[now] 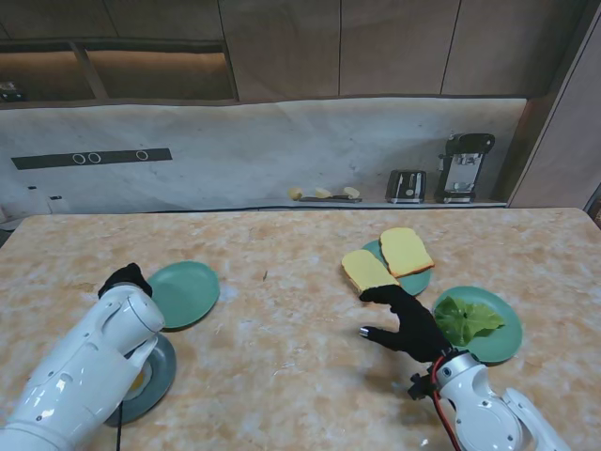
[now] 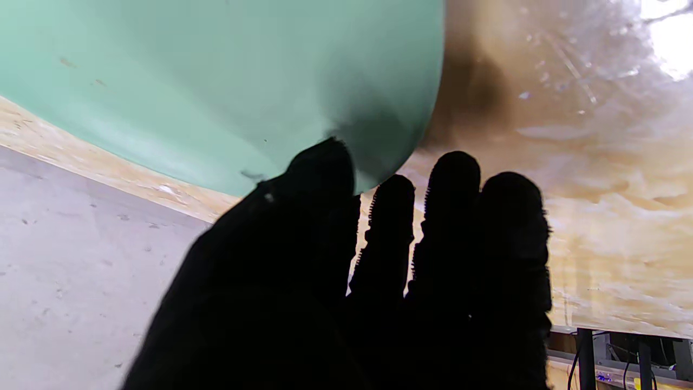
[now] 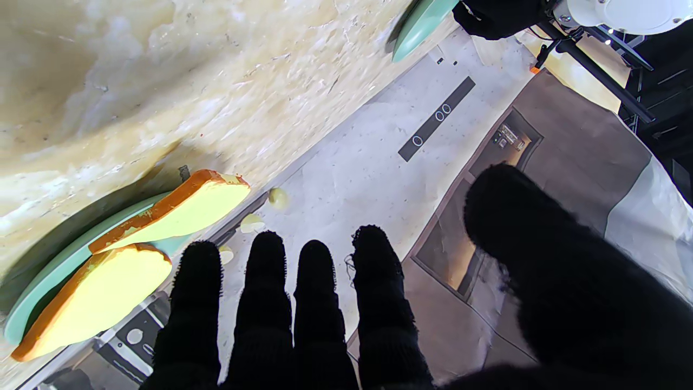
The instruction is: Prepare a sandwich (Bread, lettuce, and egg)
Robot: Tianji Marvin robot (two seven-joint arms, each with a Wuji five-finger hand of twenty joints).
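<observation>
Right hand: our right hand [image 1: 406, 319] is spread and holds nothing, its fingers [image 3: 264, 303] stretched toward the nearer bread slice [image 1: 367, 271], close to it but not yet touching.
Left hand: our left hand [image 1: 125, 279] rests at the rim of the empty green plate [image 1: 185, 292]; the thumb and fingers [image 2: 452, 216] are partly closed, pinching the rim.
Bread: two slices lie on a small green plate [image 1: 416, 279] right of centre; the nearer one overhangs the rim toward the bench [image 1: 282, 357].
Axis: the nearer slice's long side runs from our right hand away and leftward; the farther slice [image 1: 406, 251] lies roughly parallel, slightly overlapping.
Lettuce: on its own plate [image 1: 502, 324], just right of our right hand.
Risk: we judge a flat push could slide the overhanging slice off the plate rather than lift it.
Risk: the wrist passing the lettuce [image 1: 467, 318] could drag a leaf.
</observation>
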